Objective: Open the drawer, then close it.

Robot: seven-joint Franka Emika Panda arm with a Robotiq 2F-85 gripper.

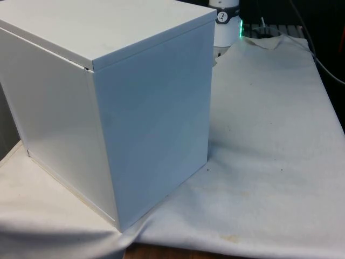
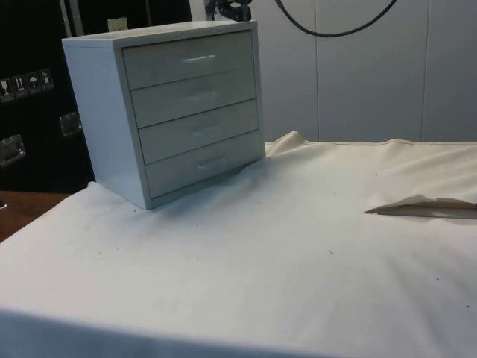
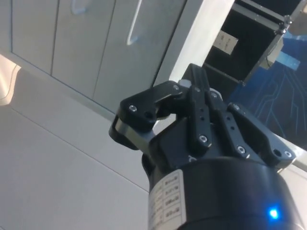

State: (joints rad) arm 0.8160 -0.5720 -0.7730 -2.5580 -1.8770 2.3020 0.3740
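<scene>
The end effector (image 3: 192, 91) is clenched on nothing, its two fingers (image 3: 201, 115) folded together, and it hangs near the upper drawer (image 3: 120, 43) fronts of the chest of drawers (image 2: 171, 112), not touching any handle (image 3: 134, 24). The chest is white with four drawers, all shut flush in the side view, each with a pale bar handle. It stands on the bench (image 2: 261, 253) under a white cloth, turning its blank back and side to the front view.
</scene>
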